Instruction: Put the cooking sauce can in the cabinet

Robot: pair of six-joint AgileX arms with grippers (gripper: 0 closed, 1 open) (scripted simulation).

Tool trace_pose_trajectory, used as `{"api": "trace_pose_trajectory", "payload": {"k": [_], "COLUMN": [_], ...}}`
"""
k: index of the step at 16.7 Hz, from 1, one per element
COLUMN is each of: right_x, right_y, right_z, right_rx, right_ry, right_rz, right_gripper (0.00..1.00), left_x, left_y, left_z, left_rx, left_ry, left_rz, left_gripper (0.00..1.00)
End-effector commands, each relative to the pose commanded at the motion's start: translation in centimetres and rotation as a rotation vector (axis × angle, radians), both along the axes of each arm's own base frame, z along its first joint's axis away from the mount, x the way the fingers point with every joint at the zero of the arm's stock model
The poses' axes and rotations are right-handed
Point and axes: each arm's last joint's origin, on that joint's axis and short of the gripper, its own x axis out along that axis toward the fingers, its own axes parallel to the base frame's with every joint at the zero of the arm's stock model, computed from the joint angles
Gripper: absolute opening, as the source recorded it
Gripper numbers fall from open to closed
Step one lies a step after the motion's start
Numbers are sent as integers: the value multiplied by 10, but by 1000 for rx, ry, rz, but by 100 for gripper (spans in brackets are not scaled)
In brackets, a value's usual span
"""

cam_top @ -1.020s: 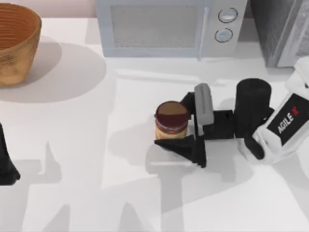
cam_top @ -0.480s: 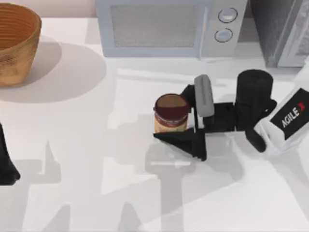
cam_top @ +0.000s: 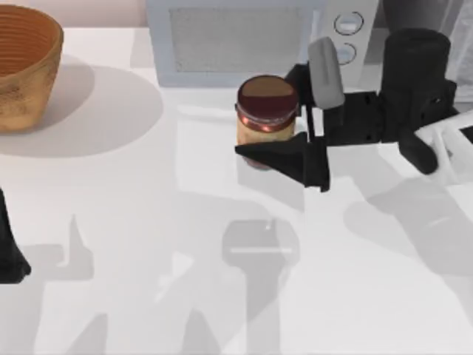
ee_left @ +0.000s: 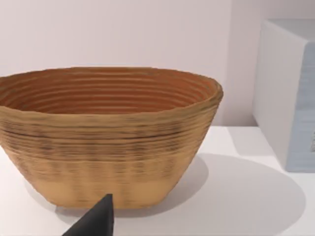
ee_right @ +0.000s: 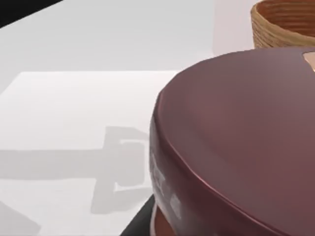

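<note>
The cooking sauce can (cam_top: 266,100) has a maroon top and a yellow label. It hangs upright above the table in front of the microwave, and its shadow (cam_top: 259,248) lies on the table well below it. My right gripper (cam_top: 267,122) is shut on the can, one black finger on each side. The can's maroon top (ee_right: 236,128) sits very close in the right wrist view. The grey cabinet (cam_top: 414,13) is at the back right, mostly behind my right arm. My left gripper (cam_top: 7,255) is parked at the table's left edge.
A light-grey microwave (cam_top: 236,41) with two dials stands at the back centre, right behind the can. A woven basket (cam_top: 22,66) stands at the back left, and it is seen close up as the basket (ee_left: 108,132) from the left wrist.
My right gripper has lifted the can off the table and carried it toward the back, still short of the microwave's front. The left arm has not moved.
</note>
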Motion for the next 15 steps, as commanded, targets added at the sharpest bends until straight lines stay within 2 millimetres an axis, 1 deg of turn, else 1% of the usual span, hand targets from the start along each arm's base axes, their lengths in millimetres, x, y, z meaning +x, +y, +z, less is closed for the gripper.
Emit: {"api": "trace_pose_trajectory", "payload": {"k": [2, 3, 7, 9, 12, 14, 15], "right_x": [-3, -3, -4, -7, -23, -41, -54], "right_y": [-1, -1, -2, -5, -21, -39, -50], "right_z": [15, 17, 16, 22, 44, 66, 78], "right_rx": [1, 1, 0, -2, -10, -14, -14], "right_ry": [-2, -2, 2, -2, -11, -23, -31], "right_rz": [-1, -1, -1, -21, -114, -217, -280], "right_gripper": [0, 0, 0, 0, 0, 0, 0], "left_x": [0, 0, 0, 0, 0, 0, 0], "left_y": [0, 0, 0, 0, 0, 0, 0], "left_z": [0, 0, 0, 0, 0, 0, 0], "left_rx": [0, 0, 0, 0, 0, 0, 0], "left_ry": [0, 0, 0, 0, 0, 0, 0], "left_rz": [0, 0, 0, 0, 0, 0, 0], "left_gripper": [100, 100, 100, 100, 100, 100, 100]}}
